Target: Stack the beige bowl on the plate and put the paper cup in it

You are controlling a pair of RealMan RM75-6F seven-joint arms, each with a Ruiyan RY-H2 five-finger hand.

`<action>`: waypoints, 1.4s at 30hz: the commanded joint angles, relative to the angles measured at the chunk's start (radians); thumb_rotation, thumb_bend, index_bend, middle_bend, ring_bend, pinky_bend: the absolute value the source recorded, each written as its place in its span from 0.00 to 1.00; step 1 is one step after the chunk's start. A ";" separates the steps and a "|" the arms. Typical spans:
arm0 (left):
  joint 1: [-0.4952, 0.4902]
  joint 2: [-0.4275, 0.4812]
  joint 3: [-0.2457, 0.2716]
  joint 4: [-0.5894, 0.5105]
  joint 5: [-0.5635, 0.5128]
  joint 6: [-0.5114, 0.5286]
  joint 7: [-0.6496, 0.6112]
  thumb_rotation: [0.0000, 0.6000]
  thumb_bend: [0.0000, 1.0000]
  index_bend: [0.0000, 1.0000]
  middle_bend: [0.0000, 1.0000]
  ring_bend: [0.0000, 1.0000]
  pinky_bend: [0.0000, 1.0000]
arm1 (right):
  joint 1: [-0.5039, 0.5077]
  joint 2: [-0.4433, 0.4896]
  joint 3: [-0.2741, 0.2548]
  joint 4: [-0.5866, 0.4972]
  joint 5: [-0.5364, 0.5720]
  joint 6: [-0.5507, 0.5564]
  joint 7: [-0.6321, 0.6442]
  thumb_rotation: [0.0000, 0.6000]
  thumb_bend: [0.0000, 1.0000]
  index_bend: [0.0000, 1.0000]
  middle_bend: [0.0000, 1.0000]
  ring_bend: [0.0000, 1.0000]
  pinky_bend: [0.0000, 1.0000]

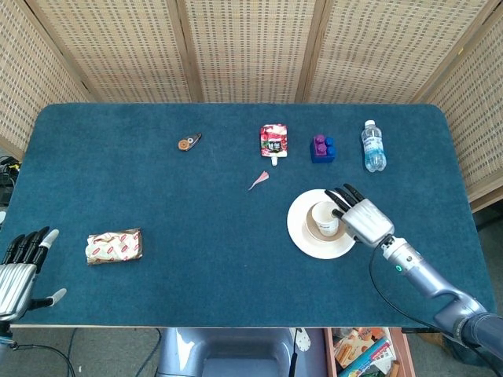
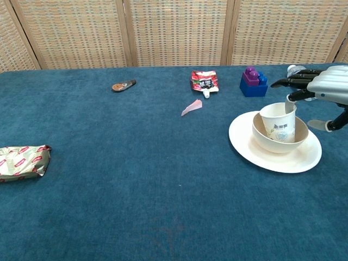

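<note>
The paper cup point(image 2: 278, 123) stands upright inside the beige bowl point(image 2: 279, 139), which sits centred on the plate point(image 2: 274, 156). The cup is judged light, thin-walled and easily crushed; grip it lightly at the upper wall or rim. The bowl is judged rigid and stable.

The right hand point(image 2: 325, 87) is at the cup's rim, fingers spread, one fingertip touching or just inside the rim; whether it grips the cup cannot be told.

The chest view shows the cup's seating depth in the bowl. The head view shows the left hand point(image 1: 17, 265), fingers apart and empty, at the table's point(image 1: 196, 236) near-left corner.
</note>
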 commanded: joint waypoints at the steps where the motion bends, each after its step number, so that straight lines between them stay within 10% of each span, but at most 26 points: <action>1: 0.000 0.000 0.000 -0.001 0.000 0.000 0.000 1.00 0.00 0.00 0.00 0.00 0.00 | -0.005 0.004 -0.002 -0.001 -0.001 0.004 -0.004 1.00 0.41 0.34 0.00 0.00 0.02; 19: 0.007 0.010 0.006 -0.004 0.018 0.016 -0.019 1.00 0.00 0.00 0.00 0.00 0.00 | -0.104 0.152 -0.034 -0.142 -0.070 0.227 0.016 1.00 0.39 0.34 0.00 0.00 0.02; 27: 0.013 0.002 0.016 0.015 0.062 0.039 -0.028 1.00 0.00 0.00 0.00 0.00 0.00 | -0.272 0.239 -0.054 -0.349 -0.003 0.379 -0.004 1.00 0.00 0.03 0.00 0.00 0.00; 42: 0.020 -0.018 0.030 0.047 0.115 0.062 -0.038 1.00 0.00 0.00 0.00 0.00 0.00 | -0.516 0.099 0.009 -0.313 0.143 0.572 -0.008 1.00 0.00 0.00 0.00 0.00 0.00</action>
